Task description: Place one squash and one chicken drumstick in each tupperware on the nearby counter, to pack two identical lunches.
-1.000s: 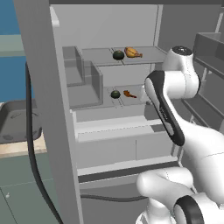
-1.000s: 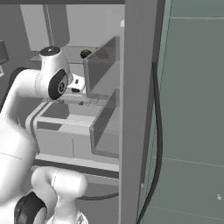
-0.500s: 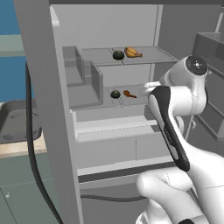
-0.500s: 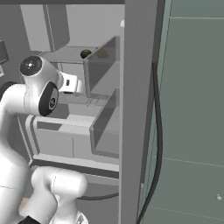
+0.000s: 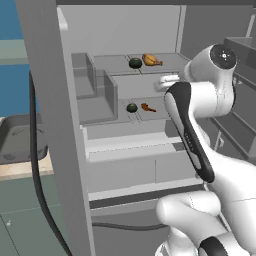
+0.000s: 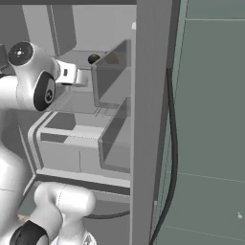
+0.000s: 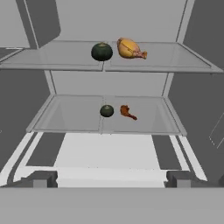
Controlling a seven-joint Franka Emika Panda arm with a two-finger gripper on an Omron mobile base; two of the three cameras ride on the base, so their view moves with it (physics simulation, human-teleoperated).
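We find the open fridge with two glass shelves carrying the goods. On the upper shelf (image 7: 52, 59) sits one squash (image 7: 101, 51) with the plumper golden chicken drumstick (image 7: 130, 48) just beside it, apart. On the lower shelf (image 7: 70, 116) lies the second squash (image 7: 106, 110), smaller in view, and the thinner reddish drumstick (image 7: 127, 112) close by, not touching. The same four items show in the left base view (small but legible): squash (image 5: 135, 63), drumstick (image 5: 151, 60), squash (image 5: 132, 107), drumstick (image 5: 147, 107). The gripper (image 7: 111, 178) faces the shelves from outside, well apart from every item; its jaws stand spread wide and hold nothing. At the left edge of the left base view we note a beige tabletop (image 5: 22, 169) bearing a dark grey tupperware (image 5: 20, 140).
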